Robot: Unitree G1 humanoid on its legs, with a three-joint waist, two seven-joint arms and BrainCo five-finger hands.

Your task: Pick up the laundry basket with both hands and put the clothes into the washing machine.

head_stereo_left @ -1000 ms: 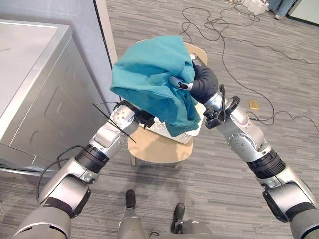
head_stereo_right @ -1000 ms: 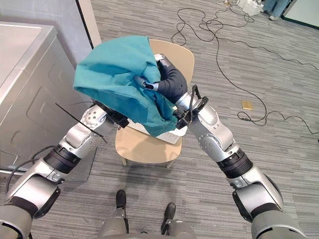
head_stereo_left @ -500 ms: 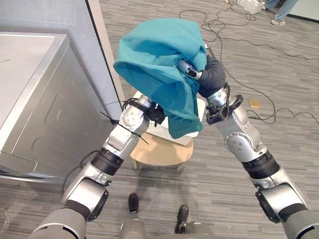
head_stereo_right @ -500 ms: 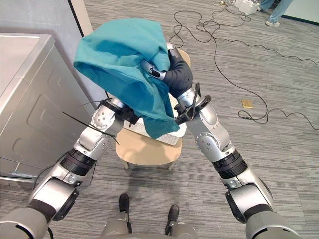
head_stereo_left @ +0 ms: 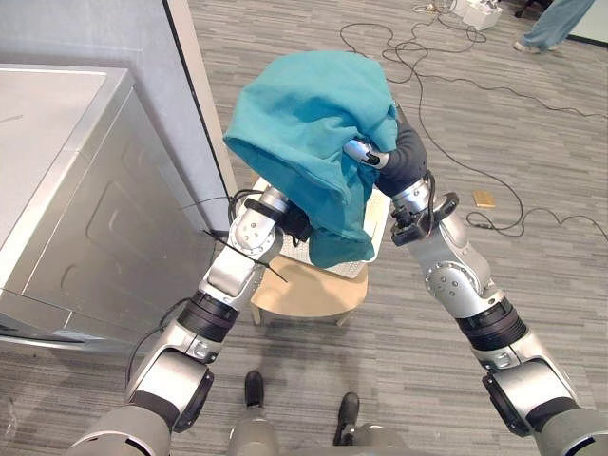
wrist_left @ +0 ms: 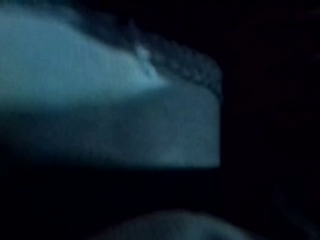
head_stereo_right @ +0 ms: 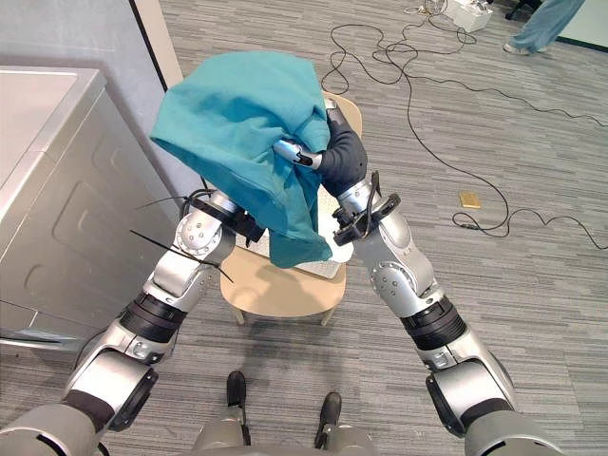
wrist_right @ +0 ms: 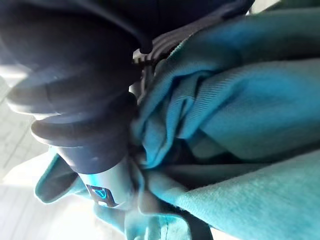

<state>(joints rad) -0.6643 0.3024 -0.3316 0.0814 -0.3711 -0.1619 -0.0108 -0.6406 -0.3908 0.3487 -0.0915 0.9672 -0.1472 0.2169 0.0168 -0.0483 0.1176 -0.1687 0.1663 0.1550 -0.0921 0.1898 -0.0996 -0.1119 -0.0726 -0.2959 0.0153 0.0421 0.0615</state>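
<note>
A large teal cloth (head_stereo_left: pixel 313 123) hangs bunched in the air above a white laundry basket (head_stereo_left: pixel 380 217), which stands on a tan wooden chair (head_stereo_left: pixel 309 290). My right hand (head_stereo_left: pixel 406 160) is against the cloth's right side, its dark cover bare and its thumb lying on the fabric. In the right wrist view the teal cloth (wrist_right: pixel 240 115) is gathered in folds right beside the hand. My left hand (head_stereo_left: pixel 296 224) reaches up under the cloth from the left and is covered by it. The left wrist view is dark, with teal fabric (wrist_left: pixel 110 120) close in front.
A grey washing machine (head_stereo_left: pixel 66 190) stands at the left, with a grey wall panel (head_stereo_left: pixel 104 28) behind it. Black cables (head_stereo_left: pixel 446 76) lie across the grey floor at the back right, near a small tan block (head_stereo_left: pixel 484 198). A person's legs (head_stereo_left: pixel 560 19) show at the top right.
The teal cloth still hangs at about the same height over the basket, and the left arm is still up under it. The view has shifted a little.
</note>
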